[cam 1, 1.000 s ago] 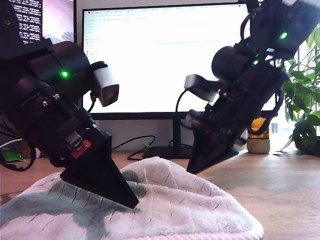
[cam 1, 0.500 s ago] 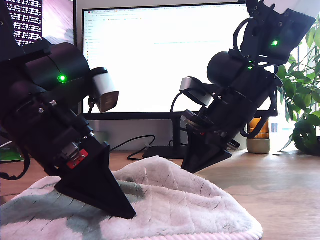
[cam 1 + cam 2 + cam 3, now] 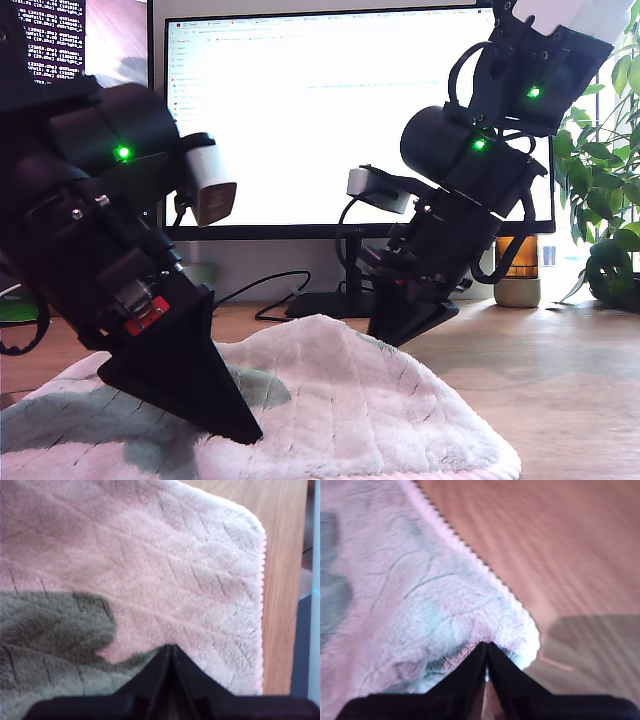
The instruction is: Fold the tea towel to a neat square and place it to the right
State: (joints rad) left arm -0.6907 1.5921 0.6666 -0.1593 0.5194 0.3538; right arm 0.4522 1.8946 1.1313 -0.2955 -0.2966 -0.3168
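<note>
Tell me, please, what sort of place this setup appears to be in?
Probably an office or home desk: a large lit monitor stands behind a wooden desk, a second screen shows text, and a leafy plant sits at the exterior view's right.

exterior: low, facing monitor (image 3: pixel 330 110) | wrists: close, downward (shared: tea towel (image 3: pixel 340 400))

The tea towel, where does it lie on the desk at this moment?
The tea towel lies on the wooden desk in the exterior view's lower middle and left, in front of the monitor, with both closed tools resting on it.
</note>
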